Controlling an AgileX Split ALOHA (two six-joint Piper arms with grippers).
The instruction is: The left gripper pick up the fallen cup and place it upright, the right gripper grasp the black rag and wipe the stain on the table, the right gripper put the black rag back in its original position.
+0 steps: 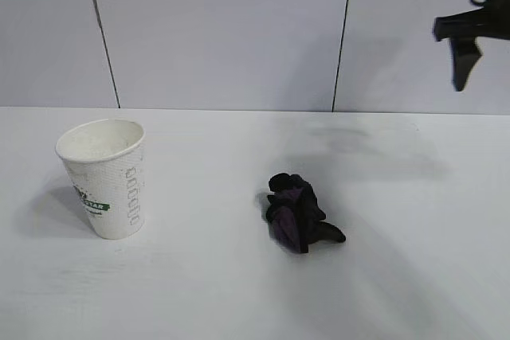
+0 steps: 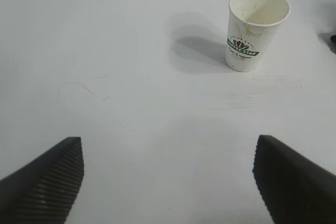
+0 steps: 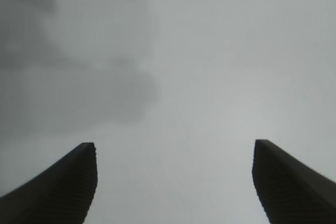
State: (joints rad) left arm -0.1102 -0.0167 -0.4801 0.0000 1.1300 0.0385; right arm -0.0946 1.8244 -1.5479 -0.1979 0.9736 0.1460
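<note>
Nearest you lies the black rag (image 1: 300, 212), bunched in a lump on the white table (image 1: 414, 276), its pointed tail on the side away from the cup (image 1: 107, 178). You find the cup upright, open mouth up, well to the left of the rag. Your left gripper (image 2: 168, 179) hangs short of the cup, fingers wide apart, holding nothing. Your right gripper (image 3: 173, 182) sits high above and right of the rag, fingers spread, empty.

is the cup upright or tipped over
Upright: the cup stands on its base on the table, open mouth up.
</note>
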